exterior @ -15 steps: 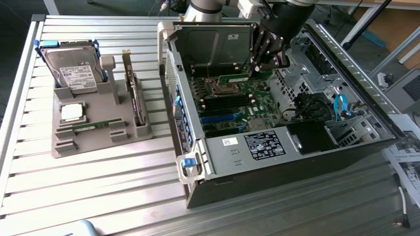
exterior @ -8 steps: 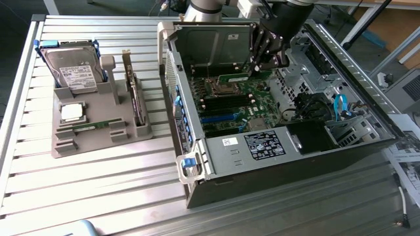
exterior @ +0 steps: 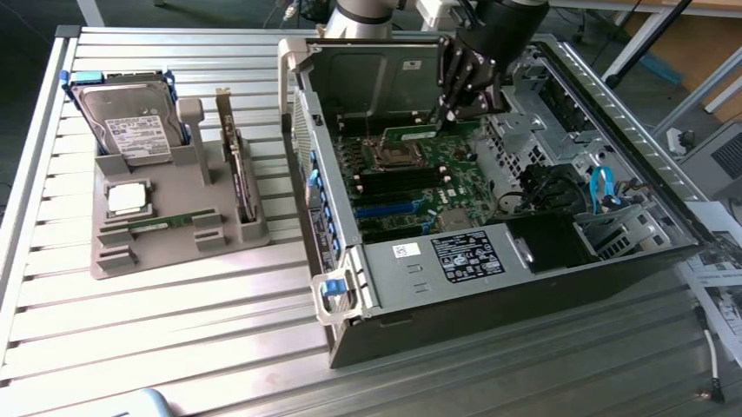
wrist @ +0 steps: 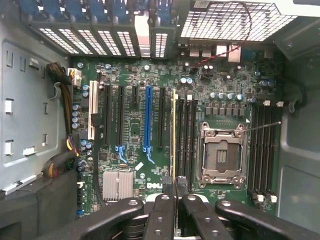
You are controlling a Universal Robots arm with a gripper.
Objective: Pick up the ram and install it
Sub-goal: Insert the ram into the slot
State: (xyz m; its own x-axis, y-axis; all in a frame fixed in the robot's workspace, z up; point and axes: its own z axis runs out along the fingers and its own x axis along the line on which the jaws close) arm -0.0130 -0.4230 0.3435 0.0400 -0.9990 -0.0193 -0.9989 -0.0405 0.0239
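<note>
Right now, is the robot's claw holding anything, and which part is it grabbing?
Yes. The gripper is shut on the memory stick, pinching its two flat sides above the green board. Where along its length cannot be told.

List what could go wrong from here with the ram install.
1. The pincer holds the ram edge-on along the black memory slots. Whether it lines up with one is unclear, and pressing it off line could stress the stick or the board.
2. The open processor socket lies right beside those slots. A sideways slip might strike its exposed contacts.
</note>
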